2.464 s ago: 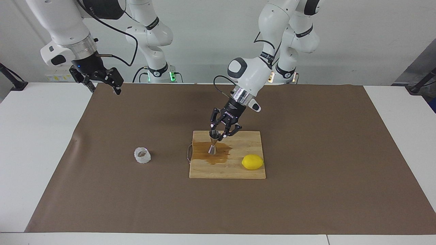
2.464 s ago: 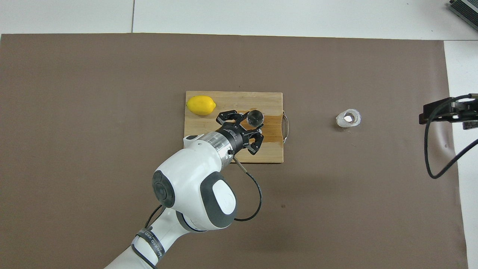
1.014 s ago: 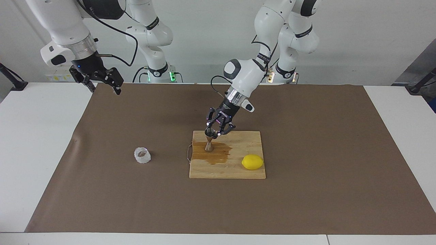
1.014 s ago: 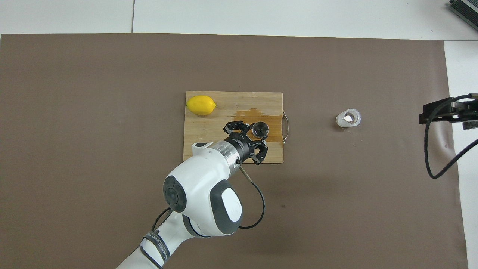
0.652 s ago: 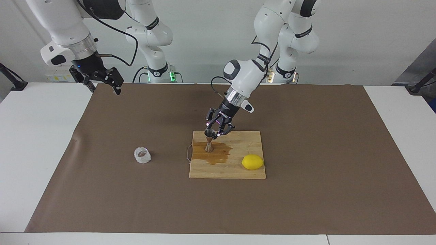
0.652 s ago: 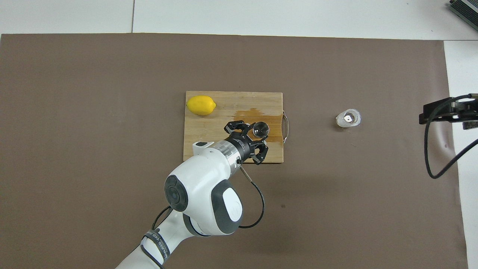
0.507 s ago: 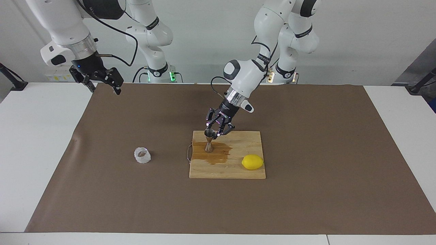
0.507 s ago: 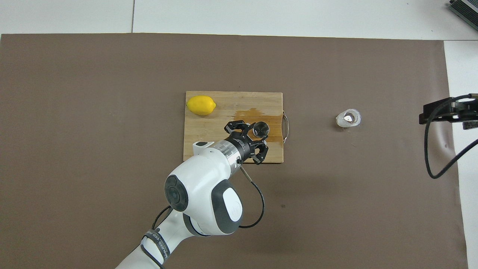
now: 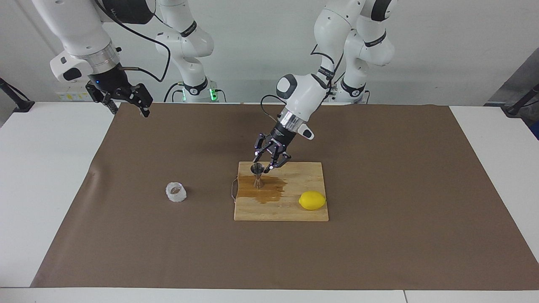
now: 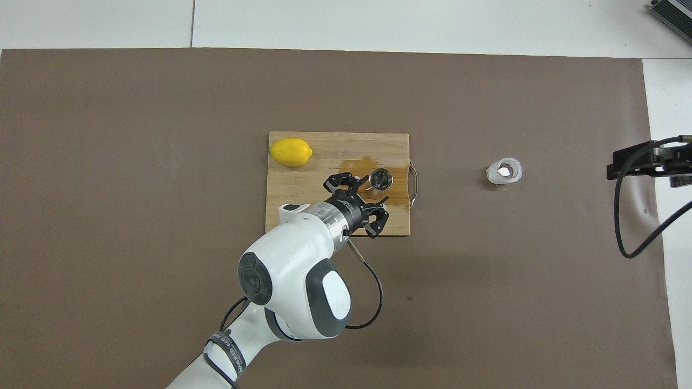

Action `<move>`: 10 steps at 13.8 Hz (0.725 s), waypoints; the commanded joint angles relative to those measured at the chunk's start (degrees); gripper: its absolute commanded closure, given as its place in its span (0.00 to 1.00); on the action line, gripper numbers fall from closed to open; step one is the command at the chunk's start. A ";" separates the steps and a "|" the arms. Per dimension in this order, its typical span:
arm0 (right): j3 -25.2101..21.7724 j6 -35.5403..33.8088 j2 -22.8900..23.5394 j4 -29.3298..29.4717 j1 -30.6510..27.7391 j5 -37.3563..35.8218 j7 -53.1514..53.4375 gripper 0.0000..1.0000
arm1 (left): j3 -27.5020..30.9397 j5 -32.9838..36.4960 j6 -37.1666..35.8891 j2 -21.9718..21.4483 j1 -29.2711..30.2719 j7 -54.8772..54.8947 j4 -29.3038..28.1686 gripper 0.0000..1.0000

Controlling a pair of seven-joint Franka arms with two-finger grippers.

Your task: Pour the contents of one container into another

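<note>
The steel jigger (image 9: 257, 176) (image 10: 380, 178) stands upright on the wooden cutting board (image 9: 303, 176) (image 10: 324, 151), in a brown wet patch (image 9: 269, 192). My left gripper (image 9: 266, 164) (image 10: 366, 193) hangs tilted just beside the jigger's rim, on the side nearer the robots. Its fingers are slightly open and hold nothing. The bumpy clear glass cup (image 9: 175, 192) (image 10: 504, 171) sits on the brown mat, off the board toward the right arm's end. My right gripper (image 9: 129, 109) waits open and raised over the mat's corner at that end.
A yellow lemon (image 9: 312, 200) (image 10: 291, 152) lies on the board's corner toward the left arm's end, farther from the robots than the jigger. The board's metal handle (image 10: 413, 183) sticks out toward the glass cup. The brown mat (image 9: 379, 235) covers most of the white table.
The left gripper set the jigger down on the board's wet patch and has just loosened its fingers off the rim. The right arm, cup and lemon have not moved.
</note>
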 commanded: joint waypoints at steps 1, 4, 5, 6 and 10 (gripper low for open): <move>0.29 -0.49 -0.22 0.16 -0.57 -0.35 -1.40 0.00 | 0.66 0.63 1.01 0.89 -0.86 -0.50 1.26 0.22; 0.29 -0.49 -0.22 0.16 -0.57 -0.35 -1.40 0.00 | 0.66 1.24 0.92 0.81 -0.86 -0.41 1.26 0.00; 0.29 -0.49 -0.22 0.16 -0.57 -0.35 -1.40 0.00 | 0.66 1.24 0.74 0.63 -0.86 -0.33 1.18 0.00; 0.29 -0.49 -0.22 0.16 -0.57 -0.35 -1.40 0.00 | 0.66 1.24 0.31 0.11 -0.78 -0.33 0.91 0.00; 0.29 -0.49 -0.22 0.16 -0.57 -0.35 -1.40 0.00 | 1.36 1.33 -1.45 -2.79 0.01 -0.15 0.38 0.00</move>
